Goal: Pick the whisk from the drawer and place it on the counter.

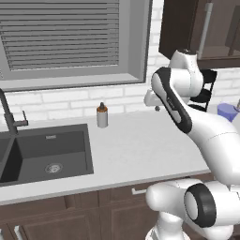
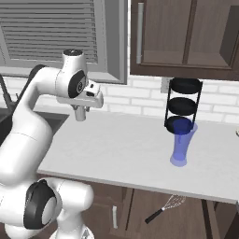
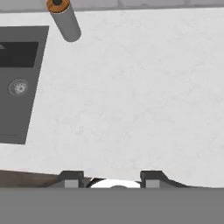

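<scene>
Gripper (image 2: 80, 114), the white two-finger hand on the white arm, sits in the upper left of the right base view, pointing down above the off-white stone-look counter (image 2: 126, 149). From the hand view its 2 dark fingertips (image 3: 70, 178) stand apart with bare worktop between them; nothing is pinched.

Whisk (image 2: 164, 209), a slim wire-headed utensil with a thin black handle, lies low in the lower middle of the right base view, below the counter edge among the dark brown cabinets. It is well apart from the hand.

Risks, as judged:
- The reach down past the counter edge could strike the worktop lip or the cabinet front, since the hand starts above the slab.
- The thin handle could slip or roll between the fingers if it is taken off-centre.
- On the way back, a wide swing could knock the blue translucent glass (image 2: 181, 145) or the black 3-tier wire rack (image 2: 184, 103).
- The brown-capped grey shaker bottle (image 1: 102, 116) stands near the dark grey sink (image 1: 47, 152) and could be toppled.

Count: 1 whisk, 1 glass, 1 rack, 1 shaker, 1 sink, 1 black tap (image 1: 8, 117).
</scene>
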### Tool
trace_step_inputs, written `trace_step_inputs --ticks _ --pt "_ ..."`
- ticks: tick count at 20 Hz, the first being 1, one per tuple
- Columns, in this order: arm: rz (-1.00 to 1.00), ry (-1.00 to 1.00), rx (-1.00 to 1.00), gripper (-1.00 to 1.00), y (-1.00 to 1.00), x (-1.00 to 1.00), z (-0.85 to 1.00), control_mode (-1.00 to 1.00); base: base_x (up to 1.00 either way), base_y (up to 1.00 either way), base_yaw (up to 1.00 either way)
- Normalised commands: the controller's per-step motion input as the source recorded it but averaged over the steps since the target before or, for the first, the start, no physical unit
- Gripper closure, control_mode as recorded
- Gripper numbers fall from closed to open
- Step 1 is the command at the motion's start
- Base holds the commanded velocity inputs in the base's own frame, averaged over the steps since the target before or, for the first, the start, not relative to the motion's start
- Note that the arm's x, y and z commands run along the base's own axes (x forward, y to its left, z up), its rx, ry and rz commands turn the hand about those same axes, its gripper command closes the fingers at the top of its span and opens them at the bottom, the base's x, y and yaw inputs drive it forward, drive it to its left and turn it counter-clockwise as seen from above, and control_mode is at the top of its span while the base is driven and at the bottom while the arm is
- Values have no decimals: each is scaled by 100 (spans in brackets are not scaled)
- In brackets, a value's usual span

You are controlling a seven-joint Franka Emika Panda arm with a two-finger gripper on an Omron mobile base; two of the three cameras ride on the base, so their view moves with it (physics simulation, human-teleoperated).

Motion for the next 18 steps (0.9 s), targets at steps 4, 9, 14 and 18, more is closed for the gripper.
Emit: trace_step_inputs --ticks 4,9,14,18 --pt "-2 -2 0 -100 -20 -32 0 -100 0 0 0" --pt "-13 -10 6 -100 -67 -90 0 -100 0 0 0" --pt "-20 -9 8 -100 -81 -97 0 -100 0 0 0" --pt "-29 -10 9 -100 -98 -100 -1 -100 0 0 0"
